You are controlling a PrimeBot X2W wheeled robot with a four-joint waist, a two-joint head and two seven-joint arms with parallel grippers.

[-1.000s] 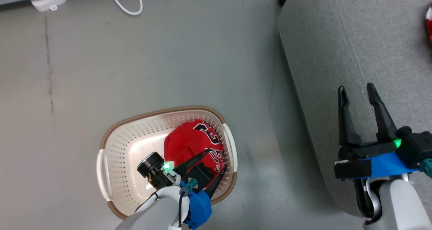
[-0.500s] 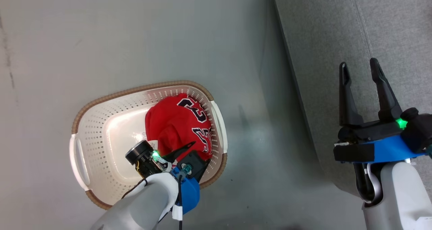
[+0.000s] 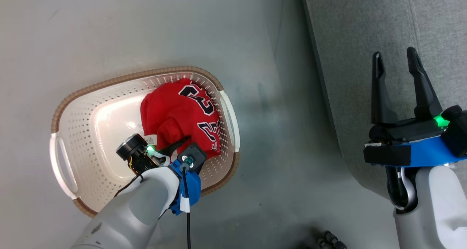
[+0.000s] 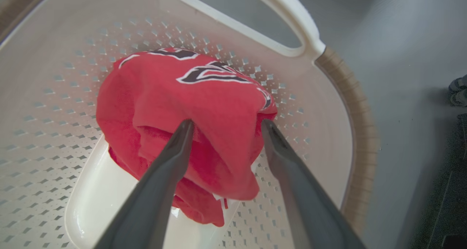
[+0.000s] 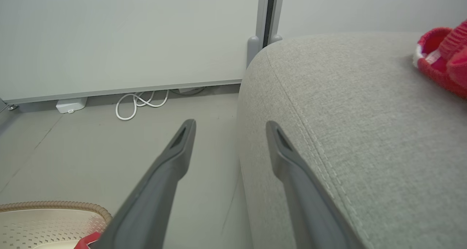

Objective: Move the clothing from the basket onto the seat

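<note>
- The jaws of the left gripper [image 4: 227, 123] stand spread inside the basket [image 3: 109, 81], one finger on each side of a raised fold of the red jersey [image 3: 178, 110]. They straddle the cloth but are not pinching it.
- The jaws of the right gripper [image 3: 394, 52] are also spread and hold nothing. They hang over the near edge of the seat [image 3: 365, 22].
- The jersey lies bunched at the end of the basket nearest the seat, against the perforated wall below the side handle [image 4: 255, 19]. Its lettering faces up.
- The fingers come in low from the open middle of the basket, probably because the fold stands proud there and gives them something to close on.
- A red garment with white trim [image 5: 443, 55] already lies on the seat, so I judge the task about half done. The jersey is what remains.
- Edges to mind: the basket wall and handle are just beyond the fingertips, and the braided rim rises above them. A lift should go up first, then across.
- Open room: a strip of bare floor [image 3: 277, 132] separates the basket from the seat. The seat's surface is free from its stitched seam inward, well apart from the trimmed garment.
- Loose hems could catch on the rim on the way out.
</note>
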